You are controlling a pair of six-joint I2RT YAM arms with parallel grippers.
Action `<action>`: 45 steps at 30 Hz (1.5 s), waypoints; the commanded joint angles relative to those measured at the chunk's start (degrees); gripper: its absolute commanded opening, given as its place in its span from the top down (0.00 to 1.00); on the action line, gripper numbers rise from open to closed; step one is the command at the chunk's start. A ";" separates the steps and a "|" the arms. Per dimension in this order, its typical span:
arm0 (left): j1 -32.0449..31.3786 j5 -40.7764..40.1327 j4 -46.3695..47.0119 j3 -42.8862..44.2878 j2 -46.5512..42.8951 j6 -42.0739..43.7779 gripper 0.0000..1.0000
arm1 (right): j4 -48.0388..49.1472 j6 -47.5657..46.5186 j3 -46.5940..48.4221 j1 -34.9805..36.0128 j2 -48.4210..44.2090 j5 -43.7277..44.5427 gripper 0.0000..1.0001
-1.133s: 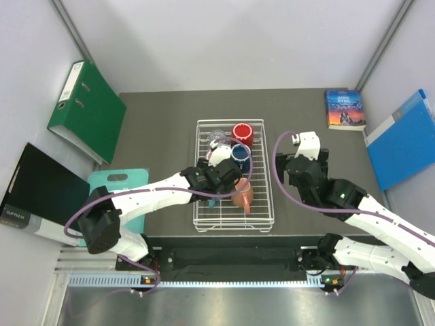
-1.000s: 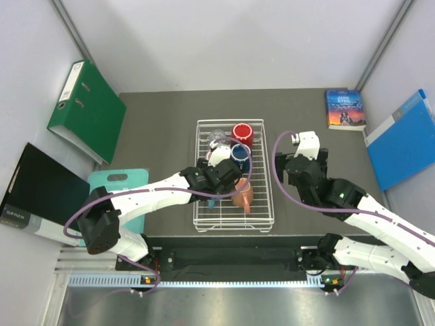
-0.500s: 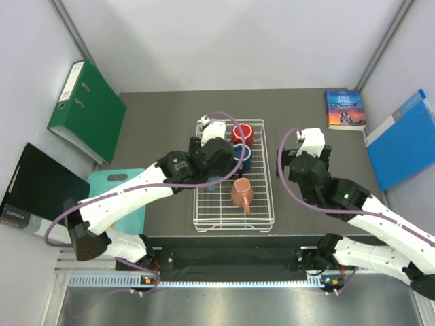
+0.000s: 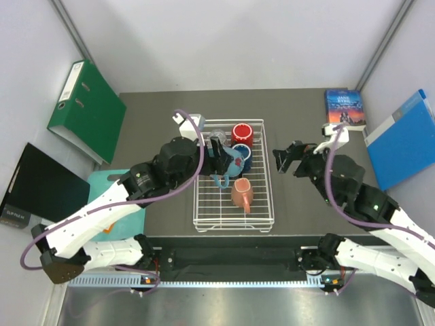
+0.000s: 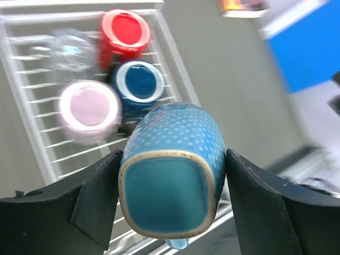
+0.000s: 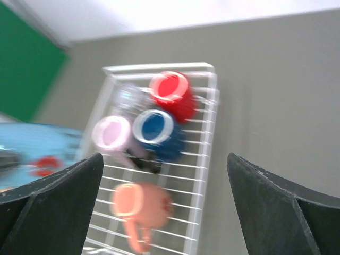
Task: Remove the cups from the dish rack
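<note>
dark grey table (image 4: 156,115) in a white-walled booth. a green binder (image 4: 87,109) and a black folder (image 4: 37,187) lean at the wall well left of the left gripper (image 4: 219,157), w/ a teal cutting board (image 4: 119,180) under its arm. a book (image 4: 344,109) and a blue folder (image 4: 408,139) lie beyond and right of the right gripper (image 4: 289,159). the dish rack (image 4: 262,214) sits betw. the two grippers. the left gripper is clamped on the light blue mug (image 5: 170,175), a finger pressed on each side, base toward the wrist cam, held over the rack. below and beyond it in the rack are the pink mug (image 5: 88,104), dark blue mug (image 5: 138,82), red mug (image 5: 125,32) and glass (image 5: 69,48), packed close at the far end. the salmon mug (image 4: 241,195) is alone, nearer the arm bases. the right gripper hangs just right of the rack, fingers spread wide w/ nothing betw. them. hard to see: both wrist views are motion-blurred and the glass is just a smear. from the top cam the pink mug is hidden behind the left gripper. the blue mug's mouth is out of sight. can't tell if the salmon mug is upright or tipped. the black folder and the right arm are cut off at the frame edges. vs 0.5 s ago: the left gripper has come up and toward the rack's middle w/ the mug, and its arm has swung. the right gripper has turned to face the rack and come up. the other cups haven't moved.
</note>
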 commanded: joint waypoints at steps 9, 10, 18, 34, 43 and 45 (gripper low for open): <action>20.35 42.09 55.28 -21.83 -3.88 -26.30 1.00 | 16.50 10.19 -7.56 0.31 -11.76 -18.28 0.00; 20.89 43.41 58.88 -22.62 -2.91 -29.98 1.00 | 16.86 10.73 -8.18 0.31 -12.46 -18.72 0.02; 19.58 51.34 66.92 -20.43 4.83 -34.68 1.00 | 20.81 13.02 -9.86 0.31 -9.57 -22.59 0.11; 17.91 51.43 65.51 -21.22 3.51 -34.50 1.00 | 28.11 10.73 -6.52 -0.30 3.70 -27.42 0.29; 17.91 51.69 66.47 -21.75 4.30 -34.76 1.00 | 30.31 10.91 -7.39 -1.27 5.20 -26.98 0.74; 17.82 51.78 66.39 -21.84 4.57 -34.58 1.00 | 30.49 11.26 -7.57 -1.36 5.55 -26.98 1.00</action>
